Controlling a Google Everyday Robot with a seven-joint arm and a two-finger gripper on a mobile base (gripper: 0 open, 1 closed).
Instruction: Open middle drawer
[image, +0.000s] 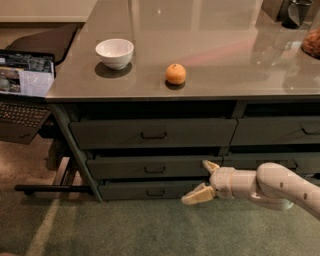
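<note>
The middle drawer (125, 167) is a wide, shallow dark grey-green front, second of three under the counter, closed, with a small dark loop handle (154, 170) at its centre. The taller top drawer (120, 133) is above it and the slim bottom drawer (130, 190) below. My gripper (202, 180) comes in from the right on a cream arm. It is open, its fingers spread. The upper fingertip (208, 164) is at the right end of the middle drawer, the lower one (192, 198) near the bottom drawer. The gripper is right of the handle and apart from it.
On the grey countertop (225, 50) stand a white bowl (114, 52) and an orange (175, 74). A second bank of drawers (280, 131) is to the right. An open laptop (22, 87) on a dark stand is at the left. Green carpet (125, 230) lies below.
</note>
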